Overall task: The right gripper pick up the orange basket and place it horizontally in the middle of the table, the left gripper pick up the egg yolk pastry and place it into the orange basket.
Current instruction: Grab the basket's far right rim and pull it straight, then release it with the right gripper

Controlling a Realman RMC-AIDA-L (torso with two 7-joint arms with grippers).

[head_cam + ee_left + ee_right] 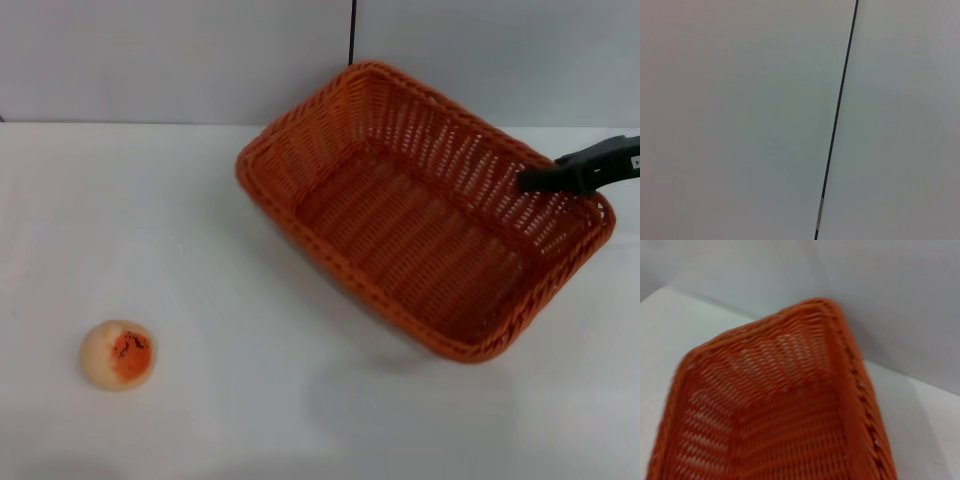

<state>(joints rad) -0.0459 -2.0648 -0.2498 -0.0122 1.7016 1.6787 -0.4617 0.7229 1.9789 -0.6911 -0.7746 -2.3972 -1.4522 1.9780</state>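
Note:
The orange basket (330, 150) hangs at an angle over the right half of the white table (150, 230), with a faint shadow on the tabletop below its near corner. My right gripper (540, 180) reaches in from the right edge and grips the basket's far right wall at the rim. The right wrist view looks down into the basket (785, 430), which holds nothing. The egg yolk pastry (118, 354), cream with an orange speckled patch, lies alone at the front left of the table. The left gripper shows in no view.
A pale wall with a thin dark vertical seam (353, 30) stands behind the table. The left wrist view shows only that wall and its seam (837, 115).

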